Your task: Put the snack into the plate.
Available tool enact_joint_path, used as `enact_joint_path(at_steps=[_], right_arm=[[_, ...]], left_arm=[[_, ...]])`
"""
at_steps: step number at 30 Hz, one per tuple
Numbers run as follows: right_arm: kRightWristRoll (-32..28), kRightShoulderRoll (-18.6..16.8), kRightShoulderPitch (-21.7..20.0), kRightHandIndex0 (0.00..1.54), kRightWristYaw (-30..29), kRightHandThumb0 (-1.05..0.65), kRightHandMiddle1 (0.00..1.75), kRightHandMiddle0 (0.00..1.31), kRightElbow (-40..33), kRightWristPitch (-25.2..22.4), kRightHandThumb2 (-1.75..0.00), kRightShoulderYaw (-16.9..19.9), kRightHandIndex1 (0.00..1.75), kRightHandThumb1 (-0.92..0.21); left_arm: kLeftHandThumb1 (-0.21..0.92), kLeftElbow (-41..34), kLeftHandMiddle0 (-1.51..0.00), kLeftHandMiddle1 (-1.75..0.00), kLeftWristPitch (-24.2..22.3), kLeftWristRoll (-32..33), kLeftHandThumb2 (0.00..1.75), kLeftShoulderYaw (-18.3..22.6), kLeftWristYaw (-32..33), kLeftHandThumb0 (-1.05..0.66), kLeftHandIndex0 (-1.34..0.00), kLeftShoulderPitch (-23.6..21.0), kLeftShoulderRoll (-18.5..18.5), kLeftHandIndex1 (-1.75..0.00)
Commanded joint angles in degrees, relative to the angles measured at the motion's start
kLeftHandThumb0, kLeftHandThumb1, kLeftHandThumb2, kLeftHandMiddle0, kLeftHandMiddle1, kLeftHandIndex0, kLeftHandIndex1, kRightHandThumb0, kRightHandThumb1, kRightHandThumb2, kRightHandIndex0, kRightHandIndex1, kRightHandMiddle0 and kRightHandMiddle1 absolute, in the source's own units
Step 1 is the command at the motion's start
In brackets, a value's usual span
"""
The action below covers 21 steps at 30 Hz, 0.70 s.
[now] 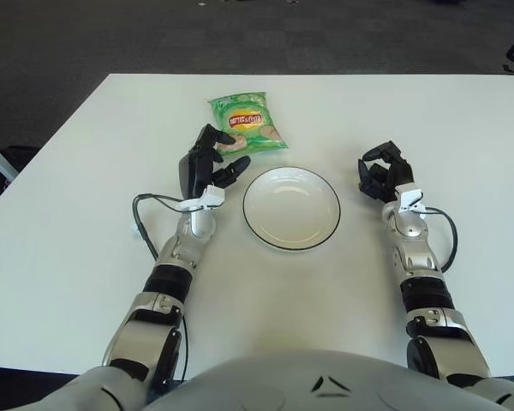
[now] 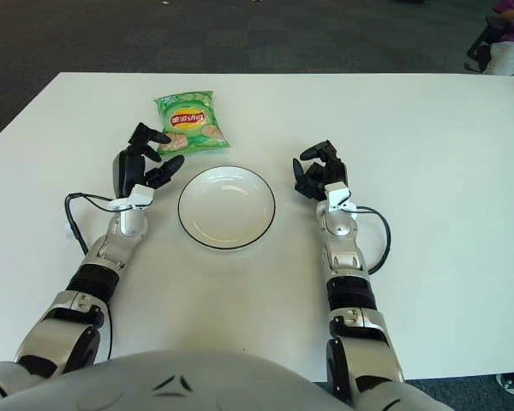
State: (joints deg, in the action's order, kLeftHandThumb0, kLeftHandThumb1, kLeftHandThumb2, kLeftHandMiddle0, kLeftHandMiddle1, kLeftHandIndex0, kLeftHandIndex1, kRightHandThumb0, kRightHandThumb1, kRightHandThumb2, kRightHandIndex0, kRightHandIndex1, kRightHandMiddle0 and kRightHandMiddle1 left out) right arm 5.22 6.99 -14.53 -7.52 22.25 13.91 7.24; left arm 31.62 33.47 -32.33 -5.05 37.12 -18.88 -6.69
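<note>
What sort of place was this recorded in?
Probably an office or lab: a plain white table on dark carpet tiles, with a seated person partly visible at the right-eye view's top right corner.

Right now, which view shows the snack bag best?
The right eye view: the snack bag lies whole beyond the left hand. The left eye view shows the same bag, its near corner behind the fingertips.

Snack (image 1: 245,122): green crisp bag w/ yellow-red logo, sealed, lying flat on white table, tilted slightly, far side of the plate and a bit to its left, not touching it. Plate (image 1: 291,208): round, white w/ thin dark rim, shallow, upright, empty, near table centre, nearer the robot than the bag.
</note>
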Motion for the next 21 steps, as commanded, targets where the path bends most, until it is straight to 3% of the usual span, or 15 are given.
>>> enact_joint_path(at_steps=[1,5,6,8,9,11,15,21], right_arm=[[-0.67,0.08,-0.43,0.83,0.24,-0.38,1.75,0.33,-0.24,-0.68,-0.8,0.03,1.75,-0.71],[-0.71,0.06,-0.43,0.83,0.31,-0.38,1.75,0.33,-0.21,-0.7,-0.8,0.01,1.75,-0.71],[-0.71,0.06,-0.44,0.83,0.32,-0.38,1.75,0.33,-0.19,-0.68,-0.8,0.0,1.75,-0.71],[-0.7,0.05,-0.45,0.83,0.32,-0.38,1.75,0.33,-0.14,-0.65,-0.8,-0.01,1.75,-0.71],[-0.72,0.09,-0.54,0.83,0.35,-0.38,1.75,0.33,0.0,-0.62,-0.8,0.02,1.75,-0.71],[-0.74,0.13,-0.66,0.83,0.37,-0.38,1.75,0.33,0.17,-0.59,-0.8,0.05,1.75,-0.71],[-0.72,0.16,-0.67,0.83,0.45,-0.38,1.75,0.33,0.2,-0.59,-0.8,0.04,1.75,-0.71],[-0.7,0.2,-0.65,0.83,0.6,-0.38,1.75,0.33,0.18,-0.59,-0.8,0.04,1.75,-0.71]], left_arm=[[0.92,1.88,-0.56,-1.49,1.84,-1.65,0.23,-1.15,2.13,-0.12,-0.43,-0.56,-1.62,-1.34],[0.92,2.66,-0.53,-1.4,1.02,-9.62,0.24,-4.24,8.85,-0.04,-0.41,-1.78,-4.7,-1.39],[0.92,2.74,-0.44,-1.17,-0.03,-12.01,0.25,-5.23,10.65,-0.2,-0.43,-2.12,-5.57,-1.42],[0.92,3.25,-0.4,-0.94,-1.02,-15.83,0.26,-7.1,13.79,-0.28,-0.44,-2.91,-7.21,-1.44],[0.92,3.7,-0.38,-0.86,-1.2,-17.36,0.23,-8.0,15.21,-0.34,-0.4,-3.4,-7.91,-1.35],[0.92,5.35,-0.42,-0.51,-0.84,-19.24,0.14,-9.57,17.43,-0.48,-0.33,-4.48,-9.19,-1.05],[0.92,9.56,-0.45,-0.17,-0.58,-21.16,0.06,-12.26,19.99,-0.59,-0.28,-6.61,-10.99,-0.79],[0.91,11.03,-0.4,-0.02,-3.23,-22.04,0.01,-14.8,20.38,-0.62,-0.29,-7.65,-12.06,-0.48]])
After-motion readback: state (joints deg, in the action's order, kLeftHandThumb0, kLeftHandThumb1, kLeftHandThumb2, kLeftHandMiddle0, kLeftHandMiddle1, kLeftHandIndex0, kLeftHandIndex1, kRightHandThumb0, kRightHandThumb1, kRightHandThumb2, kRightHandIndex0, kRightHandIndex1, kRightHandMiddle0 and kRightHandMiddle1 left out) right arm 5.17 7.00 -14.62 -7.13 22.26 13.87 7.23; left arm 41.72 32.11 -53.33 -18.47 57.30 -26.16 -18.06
